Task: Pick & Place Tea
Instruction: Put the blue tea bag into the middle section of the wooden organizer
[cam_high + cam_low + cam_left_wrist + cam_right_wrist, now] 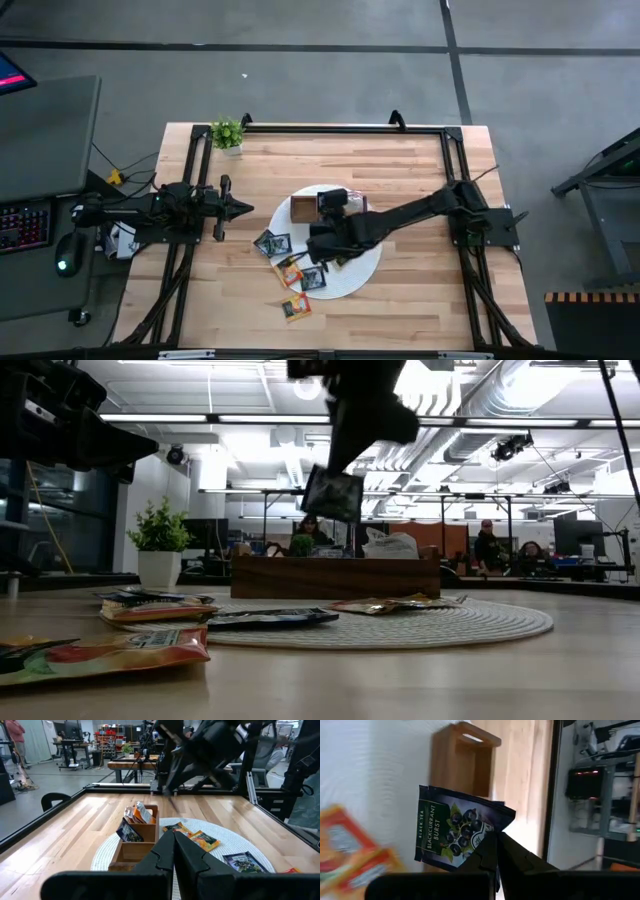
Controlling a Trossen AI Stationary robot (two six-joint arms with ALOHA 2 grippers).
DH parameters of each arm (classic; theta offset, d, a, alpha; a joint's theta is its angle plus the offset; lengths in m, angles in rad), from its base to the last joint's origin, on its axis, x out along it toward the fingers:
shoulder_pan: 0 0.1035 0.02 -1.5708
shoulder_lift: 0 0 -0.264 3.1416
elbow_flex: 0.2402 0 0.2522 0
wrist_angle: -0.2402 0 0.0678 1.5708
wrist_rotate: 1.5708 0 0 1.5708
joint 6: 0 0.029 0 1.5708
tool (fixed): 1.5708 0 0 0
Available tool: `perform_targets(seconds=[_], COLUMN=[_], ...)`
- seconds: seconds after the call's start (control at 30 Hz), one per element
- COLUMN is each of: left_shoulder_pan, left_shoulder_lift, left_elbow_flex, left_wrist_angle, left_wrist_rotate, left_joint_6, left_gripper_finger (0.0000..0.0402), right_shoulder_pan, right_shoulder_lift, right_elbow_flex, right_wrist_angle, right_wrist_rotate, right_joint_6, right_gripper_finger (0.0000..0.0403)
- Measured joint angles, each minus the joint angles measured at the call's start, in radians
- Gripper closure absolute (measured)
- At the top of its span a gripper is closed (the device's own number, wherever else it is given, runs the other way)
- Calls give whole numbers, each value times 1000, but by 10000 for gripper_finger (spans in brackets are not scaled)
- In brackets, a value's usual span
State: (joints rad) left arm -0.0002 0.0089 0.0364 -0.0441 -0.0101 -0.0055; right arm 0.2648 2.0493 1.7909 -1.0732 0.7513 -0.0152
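Landmark: wooden box [318, 206], sitting on the far part of the round white mat [365, 272] on the surface [420, 165].

Right gripper [495, 851] hung above the mat just beside the box. Fingers pinched a dark tea sachet [451, 836] by its corner. The right wrist view gave the label: blackcurrant, with berries pictured. The low view showed that same sachet [334, 493] dangling clear of the mat, above the box [334, 576]; the overhead view could not show that height, the arm covering it.

Left gripper [174, 851] waited well to the left of the box, off the mat, fingers pressed together on nothing. Its wrist view looked into the box [136, 843]: one compartment held a dark sachet [129, 833], the next an orange-and-white pair [139, 813]. No other view showed these contents.

Loose sachets near the box on its near side: a dark one [271, 243] at the mat's left edge, orange ones [290, 270] beside it, and one orange sachet [295, 307] off the mat on bare wood.

Small potted plant [228, 134] stood at the far left corner, well apart from the box.
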Motion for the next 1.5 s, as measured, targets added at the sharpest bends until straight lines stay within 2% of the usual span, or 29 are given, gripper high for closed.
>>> perform_targets(seconds=[0.4,0.7,1.1,1.5], left_shoulder_pan=[0,0,0,0], left_shoulder_lift=[0,0,0,0], left_elbow_flex=[0,0,0,0], left_wrist_angle=[0,0,0,0], left_wrist_rotate=[1,1,1,1], left_joint_6=[0,0,0,0], left_gripper_finger=[401,401,401,401], right_shoulder_pan=[-135,-194,-207,-205], right_shoulder_lift=[41,41,100,107], right_elbow_flex=[13,13,13,13], right_wrist_angle=[45,47,65,30], right_wrist_rotate=[16,-38,-111,-134], right_joint_6=[-144,-170,-172,-167], right_gripper_finger=[402,402,403,403])
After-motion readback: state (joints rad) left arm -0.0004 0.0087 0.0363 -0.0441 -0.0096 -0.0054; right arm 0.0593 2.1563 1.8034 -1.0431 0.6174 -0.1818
